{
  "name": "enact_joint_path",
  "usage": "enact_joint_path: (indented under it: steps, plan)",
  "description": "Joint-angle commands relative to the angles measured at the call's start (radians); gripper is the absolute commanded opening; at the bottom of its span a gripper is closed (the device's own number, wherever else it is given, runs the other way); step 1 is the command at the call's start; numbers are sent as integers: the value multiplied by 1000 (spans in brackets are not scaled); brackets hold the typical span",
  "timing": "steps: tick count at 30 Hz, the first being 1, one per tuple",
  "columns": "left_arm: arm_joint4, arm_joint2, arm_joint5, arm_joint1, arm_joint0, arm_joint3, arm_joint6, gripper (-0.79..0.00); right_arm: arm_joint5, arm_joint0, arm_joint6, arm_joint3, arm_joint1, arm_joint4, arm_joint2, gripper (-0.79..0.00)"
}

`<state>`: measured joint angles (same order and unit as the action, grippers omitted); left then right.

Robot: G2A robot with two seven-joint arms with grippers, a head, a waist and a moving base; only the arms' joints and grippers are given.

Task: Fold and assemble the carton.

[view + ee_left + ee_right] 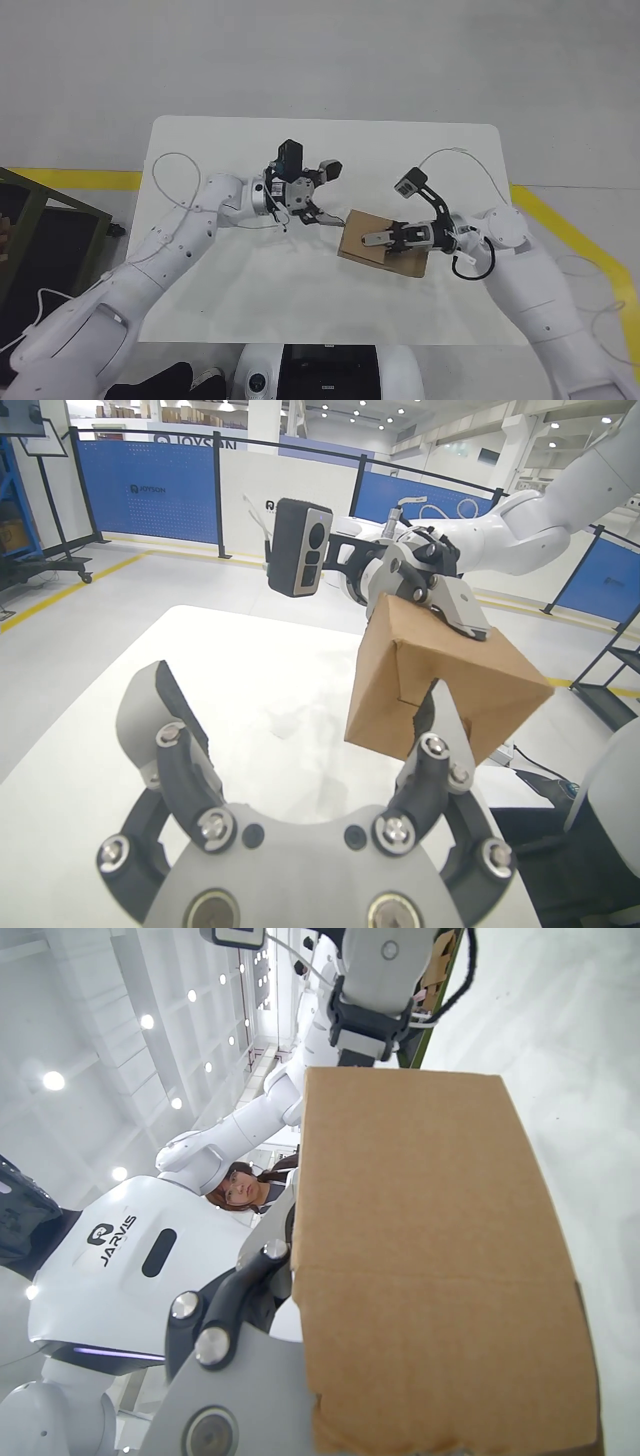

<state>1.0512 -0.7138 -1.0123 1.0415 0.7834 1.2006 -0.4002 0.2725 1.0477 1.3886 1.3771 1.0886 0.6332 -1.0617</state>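
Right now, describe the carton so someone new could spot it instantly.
Over the white table, look right of centre in the top view, at the right hand. It is shut on the carton, a brown cardboard box. Everything near it is white, grey or black, including the open left hand.

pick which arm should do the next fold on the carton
Left, probably. The left gripper is open, with one finger at the end of the carton; the right gripper is shut on it, holding it.
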Motion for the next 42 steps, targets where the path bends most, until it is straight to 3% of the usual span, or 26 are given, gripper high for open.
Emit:
enact_joint_path:
  steps: [1,9,14,18,28,39,42]
  plan:
    - [10,-19,0,-7,10,-7,-6,0,-3,-5,-14,-18,3,-17,11,-785]
    - [126,-95,0,-48,76,-2,-50,0,39,-50,-53,-117,26,-104,96,-785]
    - [241,-116,0,-86,122,22,-109,0,132,-99,-34,-204,52,-126,164,-785]
    - [300,-132,0,-119,159,32,-161,0,181,-149,-22,-291,80,-107,219,-785]
    - [377,-140,0,-185,215,77,-266,0,174,-278,-19,-517,170,-59,353,-785]
    - [404,-191,16,-218,265,97,-308,0,195,-354,-36,-673,251,-57,439,-782]
    - [403,-203,21,-221,276,106,-298,0,198,-365,-39,-698,265,-55,450,-628]
